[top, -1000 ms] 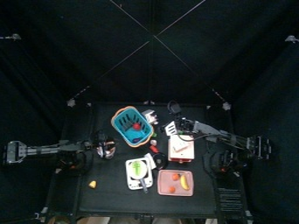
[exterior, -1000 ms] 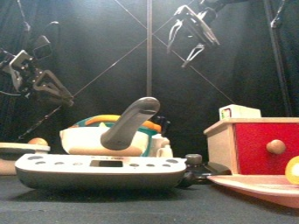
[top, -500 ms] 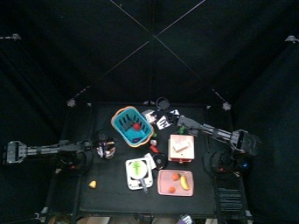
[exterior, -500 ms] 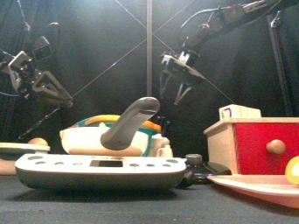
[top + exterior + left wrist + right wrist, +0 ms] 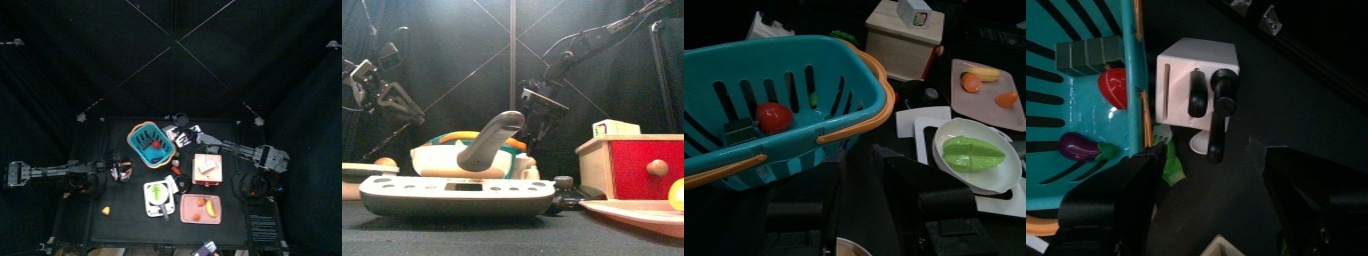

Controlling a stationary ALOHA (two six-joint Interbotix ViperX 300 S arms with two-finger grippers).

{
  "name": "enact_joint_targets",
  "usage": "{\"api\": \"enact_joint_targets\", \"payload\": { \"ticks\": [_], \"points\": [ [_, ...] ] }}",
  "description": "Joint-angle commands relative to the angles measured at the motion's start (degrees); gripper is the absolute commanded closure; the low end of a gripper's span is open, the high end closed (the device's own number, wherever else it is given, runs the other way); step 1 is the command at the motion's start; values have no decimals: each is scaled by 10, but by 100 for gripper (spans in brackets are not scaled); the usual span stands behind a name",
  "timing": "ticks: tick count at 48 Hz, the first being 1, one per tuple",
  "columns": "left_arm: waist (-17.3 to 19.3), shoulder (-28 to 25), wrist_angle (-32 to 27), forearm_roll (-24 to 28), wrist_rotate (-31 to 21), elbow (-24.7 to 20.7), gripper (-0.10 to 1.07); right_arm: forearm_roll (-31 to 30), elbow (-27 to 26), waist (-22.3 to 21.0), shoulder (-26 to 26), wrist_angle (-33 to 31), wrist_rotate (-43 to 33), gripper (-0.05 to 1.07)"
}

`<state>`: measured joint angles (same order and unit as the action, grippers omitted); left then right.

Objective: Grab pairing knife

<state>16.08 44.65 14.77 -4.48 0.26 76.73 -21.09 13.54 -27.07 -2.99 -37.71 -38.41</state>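
A white knife block [image 5: 1184,75] stands beside the teal basket [image 5: 1080,110], with black knife handles [image 5: 1221,98] sticking out of it. I cannot tell which handle is the paring knife. My right gripper [image 5: 1213,205] is open and empty, hanging above the block. In the top view it [image 5: 177,124] is at the back of the table by the basket [image 5: 150,142]. In the front view it [image 5: 543,104] hangs behind the basket. My left gripper [image 5: 871,215] is open and empty, resting left of the basket [image 5: 778,100].
A wood and red box [image 5: 636,160] stands front right, beside a pink tray [image 5: 643,212] with fruit. A white toy stove carrying a pan with a grey handle is near the front edge. The white pan with a green item [image 5: 974,155] lies on the stove. The basket holds a red tomato [image 5: 774,117].
My right arm has swung from over the red box toward the back left and come down, ending above the knife block by the basket. The left arm has not moved.
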Motion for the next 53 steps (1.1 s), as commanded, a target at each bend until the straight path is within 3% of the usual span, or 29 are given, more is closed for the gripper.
{"api": "enact_joint_targets", "payload": {
  "ticks": [1,12,42,53],
  "points": [
    [2,-1,3,-1,-1,-8,27,-7,-9,-7,5,5,1,6],
    [2,-1,3,-1,0,-8,27,-26,-10,-7,-9,8,-2,9],
    [2,-1,3,-1,1,-7,27,-28,-12,-11,-22,5,-4,42],
    [2,-1,3,-1,1,-7,27,-27,-17,-8,-21,4,-5,49]
  ]
}}
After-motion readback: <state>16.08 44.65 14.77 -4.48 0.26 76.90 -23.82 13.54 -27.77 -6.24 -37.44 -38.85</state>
